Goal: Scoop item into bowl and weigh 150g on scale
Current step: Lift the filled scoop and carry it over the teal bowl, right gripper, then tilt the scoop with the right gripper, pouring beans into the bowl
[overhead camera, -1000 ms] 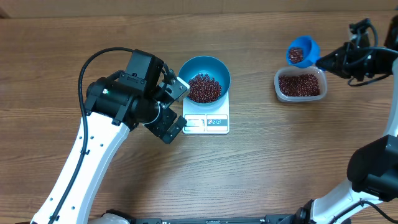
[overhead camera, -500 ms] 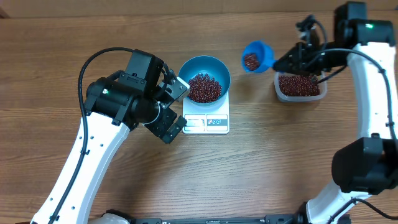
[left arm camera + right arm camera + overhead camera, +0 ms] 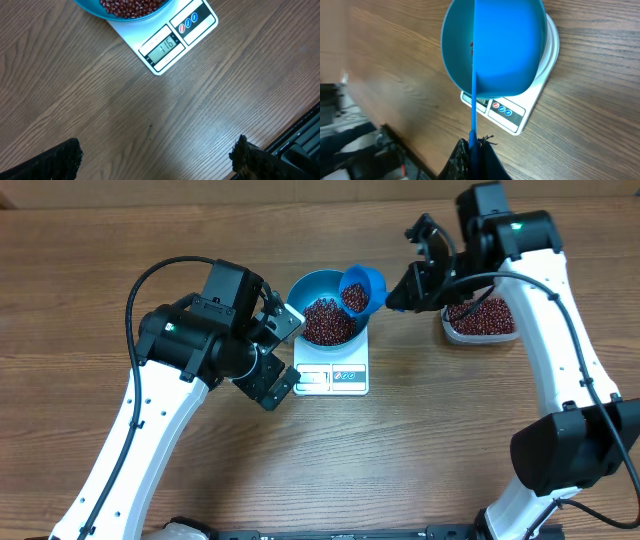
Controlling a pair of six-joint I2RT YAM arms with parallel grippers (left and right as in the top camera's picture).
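The right gripper [image 3: 397,298] is clamped shut on the thin handle of a small blue scoop [image 3: 362,288]. In the right wrist view that handle rises straight up out of the dark fingers [image 3: 457,162]. The scoop hangs above the scale [image 3: 335,378], over the bowl's rim on the right-arm side. It is tipped toward the middle of the bowl, with a clump of beans [image 3: 353,298] lying at its lower lip. From the wrist camera only the scoop's smooth blue underside shows (its load is hidden there), and it covers most of the bowl [image 3: 454,47] and the scale beneath.

The bowl [image 3: 305,285] stands on the scale's platform and spreads past the platform's far edge. The strip with the display [image 3: 164,48] and the blue-marked buttons is left uncovered on the near edge. A loose heap of the red-brown beans fills the bottom of the bowl. The display reads 116.

The left gripper [image 3: 285,355] hovers just beside the scale's left edge, level with the display. Its jaws are spread wide apart and hold nothing. In the left wrist view its two dark fingertips [image 3: 52,160] sit at the bottom corners, with bare wooden table [image 3: 150,125] between them and the scale's display corner farther up.

Well to the right of the scale, beyond the right gripper, a clear plastic tub [image 3: 448,325] rests on the table. It is partly hidden under the right arm and holds more of the same beans.
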